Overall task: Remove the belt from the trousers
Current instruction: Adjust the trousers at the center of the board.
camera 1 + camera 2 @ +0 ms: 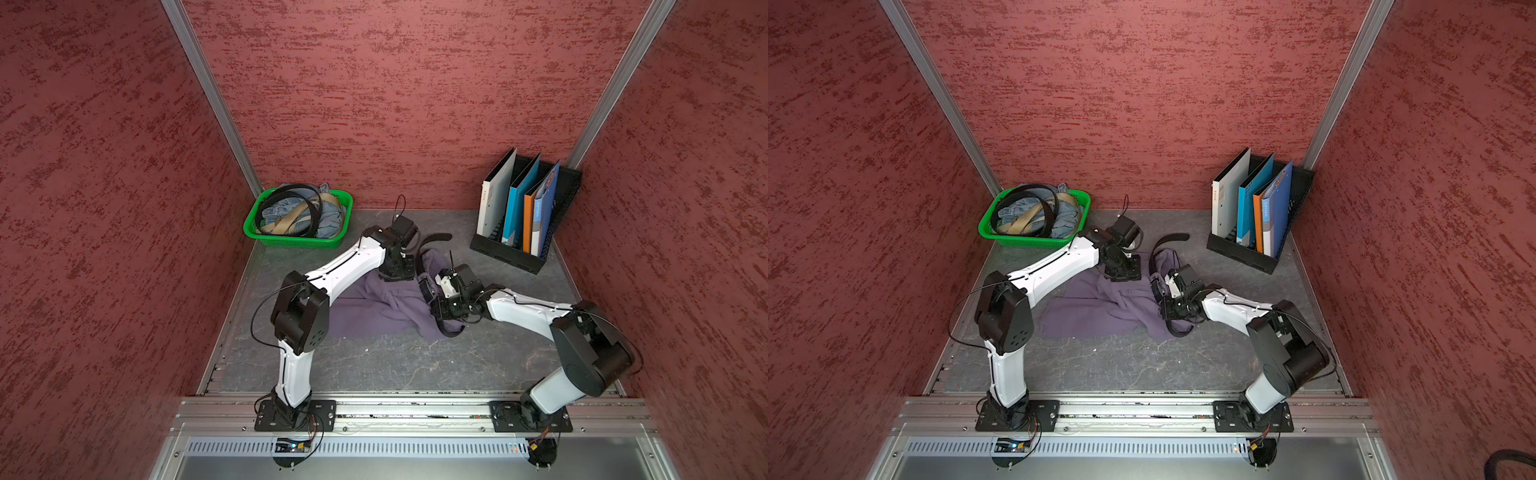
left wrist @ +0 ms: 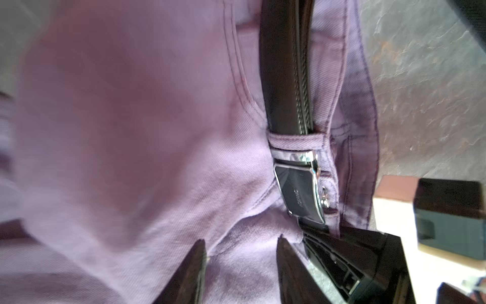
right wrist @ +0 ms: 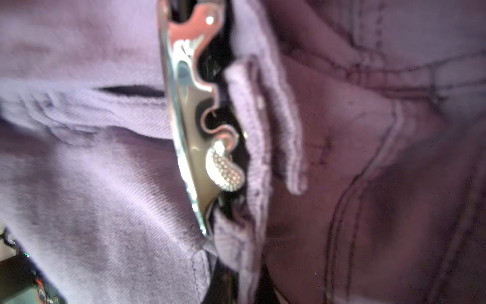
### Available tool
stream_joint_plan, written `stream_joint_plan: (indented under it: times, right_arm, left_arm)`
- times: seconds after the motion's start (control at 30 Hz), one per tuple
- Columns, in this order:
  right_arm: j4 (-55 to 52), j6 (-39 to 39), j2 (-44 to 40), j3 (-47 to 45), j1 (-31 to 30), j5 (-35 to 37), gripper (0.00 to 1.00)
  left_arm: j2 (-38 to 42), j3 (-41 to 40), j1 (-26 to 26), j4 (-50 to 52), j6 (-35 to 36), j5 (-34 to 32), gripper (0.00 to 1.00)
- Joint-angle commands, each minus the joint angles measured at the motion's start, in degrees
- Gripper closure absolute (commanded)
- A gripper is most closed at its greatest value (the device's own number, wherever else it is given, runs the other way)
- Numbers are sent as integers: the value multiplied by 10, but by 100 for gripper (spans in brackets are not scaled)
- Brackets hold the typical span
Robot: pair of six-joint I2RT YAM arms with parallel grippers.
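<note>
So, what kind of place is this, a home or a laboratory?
Probably a robot test booth, not a home. The left arm and right arm are bolted to a metal rail, red panel walls enclose the table, and a basket and file rack look like practice props.

Basket (image 1: 266, 240) and file rack (image 1: 505, 257) flank the open tabletop (image 1: 395, 365).

Grey slate-look tabletop (image 1: 395, 365) under purple trousers (image 1: 374, 307), green basket (image 1: 291, 242), black file rack (image 1: 503, 254).

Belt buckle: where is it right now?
In the left wrist view, the buckle lies on the trousers waistband, right beside a belt loop, just ahead of the left gripper.
</note>
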State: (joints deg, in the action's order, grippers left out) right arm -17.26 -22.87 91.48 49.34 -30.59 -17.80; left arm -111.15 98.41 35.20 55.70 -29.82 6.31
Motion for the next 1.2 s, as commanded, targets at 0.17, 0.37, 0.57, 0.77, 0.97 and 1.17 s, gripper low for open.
stream_joint_plan:
  times: [0.17,0.37,0.57,0.77,0.97,1.17]
  right_arm:
    - [-28,17,-61,37,3,9,80]
    - [-5,-1,-147,-28,3,32,57]
    - [-16,-36,-264,-88,4,98,54]
    - [-32,-61,-357,-122,4,161,53]
    - [-32,-56,-360,-134,6,155,53]
    - [-33,-55,-376,-140,8,129,53]
  left_arm:
    - [-62,108,6,-34,-30,74,0]
    - [-198,319,43,116,5,55,0]
    - [-309,503,69,269,18,33,0]
    - [-245,383,79,276,-12,1,1]
    - [-239,354,82,257,-52,-6,8]
    - [-282,391,84,242,-66,17,22]
